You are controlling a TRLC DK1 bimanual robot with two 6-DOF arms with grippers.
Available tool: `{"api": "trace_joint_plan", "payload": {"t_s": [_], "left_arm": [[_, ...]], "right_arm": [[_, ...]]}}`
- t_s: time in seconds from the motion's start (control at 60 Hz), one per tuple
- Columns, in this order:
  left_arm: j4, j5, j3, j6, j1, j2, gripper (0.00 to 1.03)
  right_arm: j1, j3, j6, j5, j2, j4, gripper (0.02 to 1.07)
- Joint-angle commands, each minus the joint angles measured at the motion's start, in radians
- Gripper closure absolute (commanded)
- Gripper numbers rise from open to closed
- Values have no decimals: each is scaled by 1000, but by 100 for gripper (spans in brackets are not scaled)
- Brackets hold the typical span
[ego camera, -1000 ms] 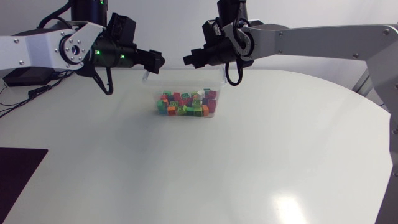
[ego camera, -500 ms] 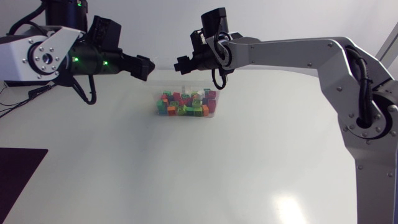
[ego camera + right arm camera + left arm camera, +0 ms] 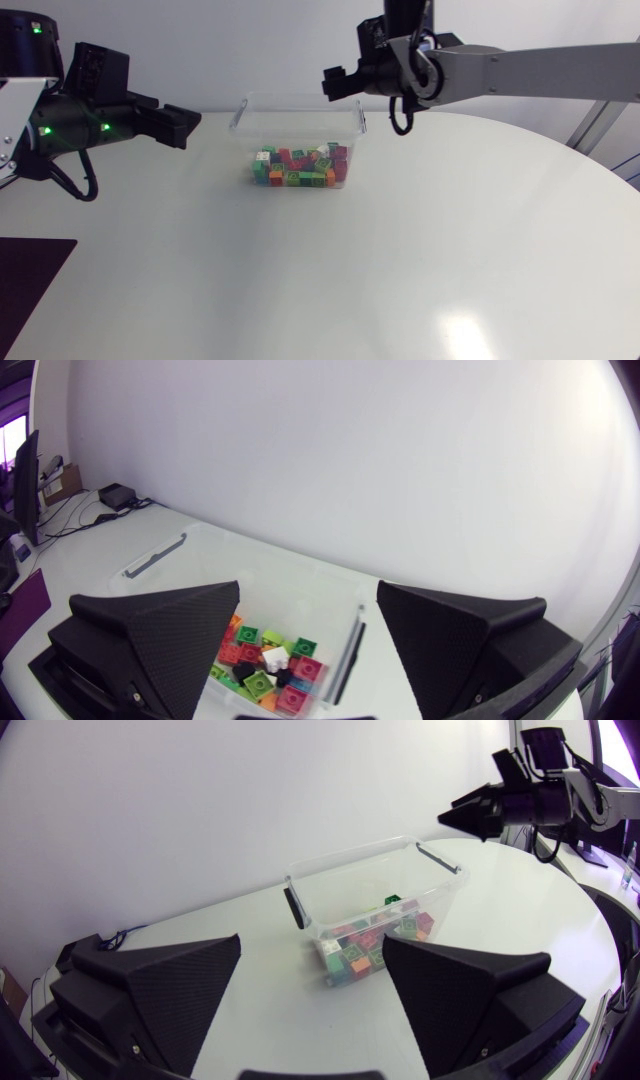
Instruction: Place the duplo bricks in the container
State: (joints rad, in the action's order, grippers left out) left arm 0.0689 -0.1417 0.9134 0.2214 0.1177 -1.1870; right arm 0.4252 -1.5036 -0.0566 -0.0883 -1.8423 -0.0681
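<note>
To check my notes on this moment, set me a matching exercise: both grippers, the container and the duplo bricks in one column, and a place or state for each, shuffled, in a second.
Column 1
1. left gripper
2. right gripper
3. container
4. duplo bricks

Column 2
A. many-coloured, spread over the container's bottom
B. open, raised by the container's far right corner
C. clear, no lid on, standing between the two grippers
D. open, off to the container's left, apart from it

Pairs: 1-D, 2-B, 3-C, 4-A
</note>
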Motion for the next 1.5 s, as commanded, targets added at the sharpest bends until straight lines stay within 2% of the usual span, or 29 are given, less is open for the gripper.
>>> {"api": "trace_joint_plan", "payload": {"t_s": [0.0, 0.217, 0.817, 1.167, 1.483], "left_arm": [[-26, -4, -54, 29, -26, 47, 5], [-29, -2, -123, 49, -67, 127, 5], [-70, 7, -334, 75, -150, 400, 5], [-126, 10, -475, 75, -179, 566, 5], [-127, 10, -581, 72, -196, 710, 5]], "right_arm": [[-19, 105, -28, -28, 91, -42, 7], [-49, 339, -84, -73, 279, -127, 7], [-187, 732, -172, -140, 752, -130, 7], [-250, 931, -207, -140, 1040, -88, 7], [-281, 1062, -223, -140, 1302, -1, 7]]}}
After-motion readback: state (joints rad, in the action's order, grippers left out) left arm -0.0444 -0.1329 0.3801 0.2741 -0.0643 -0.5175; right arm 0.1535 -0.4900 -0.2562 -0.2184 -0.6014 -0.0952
